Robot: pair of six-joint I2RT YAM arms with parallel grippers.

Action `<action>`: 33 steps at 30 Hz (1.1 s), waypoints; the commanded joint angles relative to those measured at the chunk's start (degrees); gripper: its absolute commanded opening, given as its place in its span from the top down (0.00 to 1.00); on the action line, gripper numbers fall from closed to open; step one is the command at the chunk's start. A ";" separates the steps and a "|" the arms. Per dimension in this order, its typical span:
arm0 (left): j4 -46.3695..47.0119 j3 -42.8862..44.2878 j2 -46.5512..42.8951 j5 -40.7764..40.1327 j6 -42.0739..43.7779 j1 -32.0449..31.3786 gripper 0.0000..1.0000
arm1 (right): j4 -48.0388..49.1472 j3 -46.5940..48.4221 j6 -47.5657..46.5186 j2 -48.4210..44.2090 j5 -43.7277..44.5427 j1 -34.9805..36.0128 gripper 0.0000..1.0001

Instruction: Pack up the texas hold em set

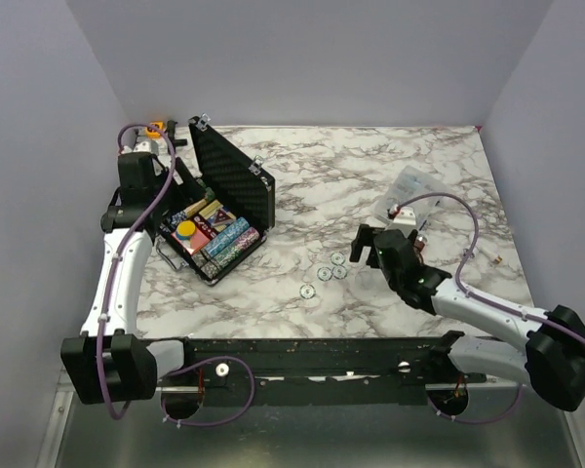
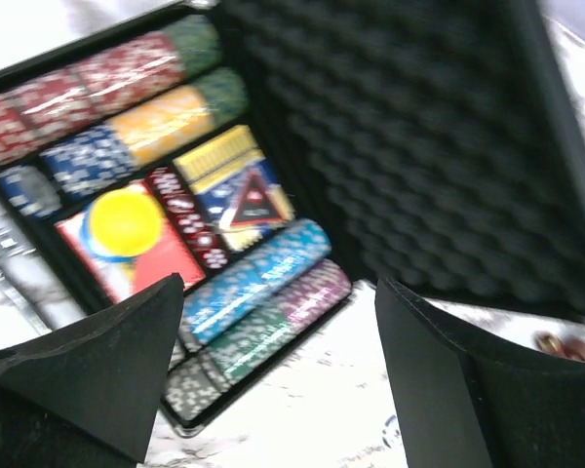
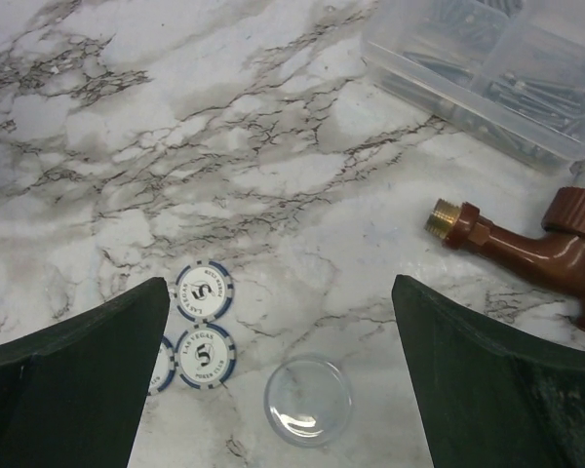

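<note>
**Loose chips sit under the right fingers; the case lies well to their left**

The black rectangular hinged case with silver corners (image 1: 230,177) stands open on the marble worktop (image 1: 390,175). It is just below and ahead of the left fingers (image 2: 107,370), which are spread apart with nothing between them. Its tray already holds rows of coloured chips (image 2: 253,278) and a yellow disc (image 2: 125,222), and its long side runs diagonally. The white-and-blue round poker chips (image 3: 204,290) lie flat beside the inner edge of one of the right fingers (image 3: 78,380), also wide apart and empty. The right arm is clearly nearer them, so it should probably carry them leftward to the case.
</note>
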 commanded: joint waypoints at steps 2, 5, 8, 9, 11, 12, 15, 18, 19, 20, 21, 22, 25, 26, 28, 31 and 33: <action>7.64 -0.99 -3.25 14.86 2.77 -4.83 0.21 | -15.52 10.56 3.17 7.84 -1.57 -0.21 0.00; 8.96 -1.04 -5.08 18.09 3.95 -9.39 0.20 | -23.76 15.86 6.13 14.84 0.31 -0.30 0.00; 10.48 -1.29 -7.39 21.06 5.46 -12.28 0.19 | -31.62 20.40 9.91 21.13 0.03 -0.69 0.00; 10.81 -1.38 -8.07 21.78 5.92 -13.14 0.19 | -33.09 21.23 11.09 22.18 -1.26 -0.96 0.00; 11.63 -1.62 -9.29 23.09 6.55 -14.91 0.19 | -34.73 21.67 12.15 23.53 -4.29 -1.24 0.00; 11.93 -1.65 -9.78 23.67 6.90 -15.83 0.19 | -35.35 21.62 12.91 23.92 -5.14 -1.39 0.00; 12.34 -1.83 -10.47 24.43 7.38 -17.63 0.18 | -36.06 21.12 13.61 24.61 -6.41 -1.72 0.03; 12.24 -1.75 -10.65 24.63 7.40 -18.66 0.18 | -35.89 20.61 13.59 25.14 -7.73 -1.77 0.08; 12.26 -1.76 -10.64 24.72 7.40 -18.87 0.18 | -35.86 20.52 13.55 25.36 -8.36 -1.77 0.09; 12.26 -1.80 -10.69 24.80 7.35 -19.11 0.18 | -35.80 20.49 13.51 25.63 -9.22 -1.78 0.11; 12.32 -1.82 -10.79 24.83 7.31 -19.27 0.18 | -35.73 20.55 13.45 25.97 -10.07 -1.78 0.12; 12.27 -1.83 -10.82 24.87 7.22 -19.49 0.18 | -35.59 20.61 12.95 26.36 -11.18 -1.78 0.13; 12.42 -1.82 -11.12 25.34 7.13 -19.91 0.18 | -36.47 22.05 11.70 28.78 -12.75 -1.77 0.19; 12.42 -1.83 -11.09 25.33 7.13 -20.03 0.18 | -37.11 22.60 11.51 29.89 -13.00 -1.75 0.19; 12.34 -1.83 -10.93 25.21 7.06 -20.13 0.18 | -37.81 23.29 11.35 31.36 -13.66 -1.72 0.21; 12.12 -1.66 -10.49 25.65 7.04 -20.27 0.18 | -37.83 23.08 11.49 32.64 -15.97 -1.60 0.28; 12.01 -1.65 -10.20 25.84 7.04 -20.44 0.18 | -37.91 22.50 11.77 32.61 -17.63 -1.30 0.30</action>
